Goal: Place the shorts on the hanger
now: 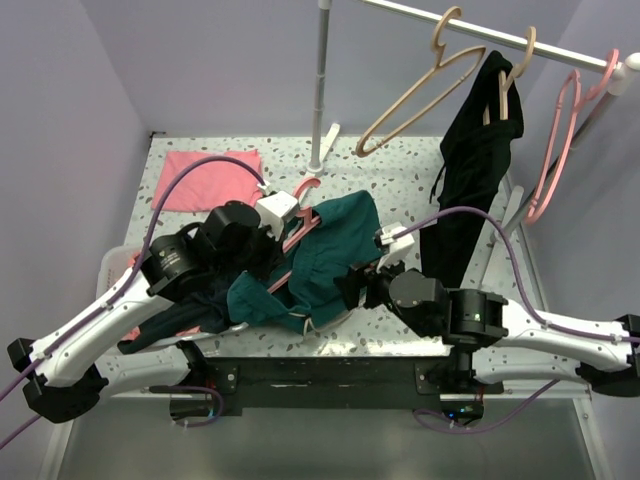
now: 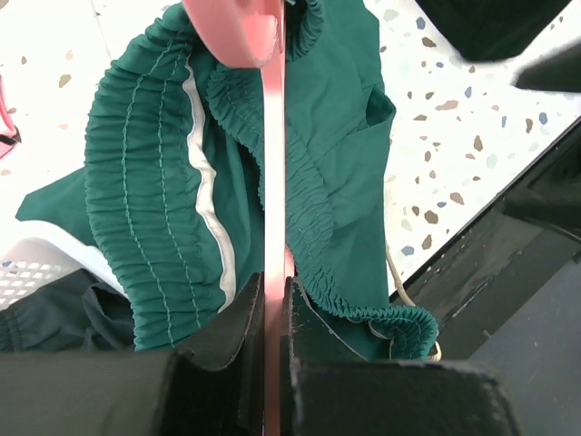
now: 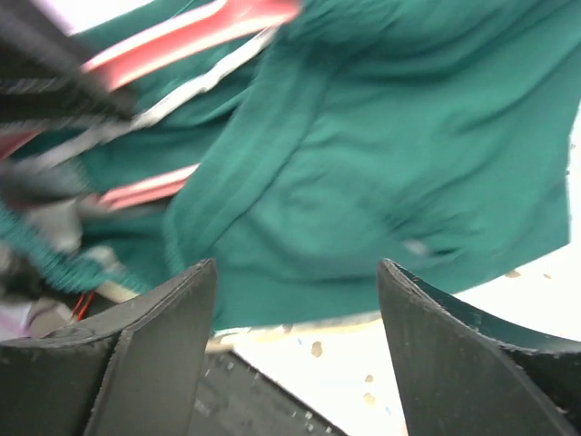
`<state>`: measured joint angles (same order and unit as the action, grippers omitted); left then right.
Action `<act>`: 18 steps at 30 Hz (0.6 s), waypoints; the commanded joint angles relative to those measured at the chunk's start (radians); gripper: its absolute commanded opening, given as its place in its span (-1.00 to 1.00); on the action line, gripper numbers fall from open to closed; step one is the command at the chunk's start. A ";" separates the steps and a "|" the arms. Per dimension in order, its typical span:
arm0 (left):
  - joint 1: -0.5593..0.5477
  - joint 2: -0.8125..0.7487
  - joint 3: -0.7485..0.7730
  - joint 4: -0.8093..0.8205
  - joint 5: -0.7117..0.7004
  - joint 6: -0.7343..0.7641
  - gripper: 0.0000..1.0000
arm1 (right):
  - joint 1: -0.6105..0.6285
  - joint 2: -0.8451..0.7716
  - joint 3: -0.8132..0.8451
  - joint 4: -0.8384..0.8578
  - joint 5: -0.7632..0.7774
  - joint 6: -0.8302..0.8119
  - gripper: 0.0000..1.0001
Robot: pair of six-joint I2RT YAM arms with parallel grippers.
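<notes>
The teal-green shorts hang bunched above the middle of the table, draped over the salmon-pink hanger. My left gripper is shut on a bar of the hanger, which runs straight up through the gathered waistband with its pale drawstring. My right gripper is open and empty, just in front of the shorts' right side. In the right wrist view the teal fabric fills the space beyond the spread fingers, and hanger bars show at the upper left.
A flat pink cloth lies at the back left. A rail holds a tan hanger, a black garment and another pink hanger. The rail's post stands behind the shorts. A dark cloth lies in the white basket at the front left.
</notes>
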<state>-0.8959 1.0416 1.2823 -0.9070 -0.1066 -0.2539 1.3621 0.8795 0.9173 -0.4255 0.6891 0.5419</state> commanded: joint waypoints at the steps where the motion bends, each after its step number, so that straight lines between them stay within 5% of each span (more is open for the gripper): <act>1: 0.003 -0.002 0.078 -0.003 0.033 0.045 -1.00 | -0.104 0.114 0.046 0.077 -0.141 -0.022 0.50; 7: 0.005 0.000 0.074 0.005 0.044 0.042 -1.00 | -0.182 0.297 0.089 0.257 -0.286 -0.023 0.74; 13: 0.005 -0.008 0.055 0.011 0.044 0.027 -1.00 | -0.190 0.378 0.088 0.388 -0.252 0.029 0.86; 15: 0.003 -0.017 0.049 0.017 0.065 0.021 -1.00 | -0.198 0.389 0.071 0.421 -0.241 0.044 0.80; 18: 0.005 -0.017 0.051 0.017 0.076 0.012 -1.00 | -0.216 0.403 0.054 0.421 -0.229 0.067 0.38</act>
<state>-0.8936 1.0504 1.3090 -0.9398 -0.0776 -0.2390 1.1690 1.2758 0.9668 -0.1162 0.4442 0.5625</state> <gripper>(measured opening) 0.086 0.783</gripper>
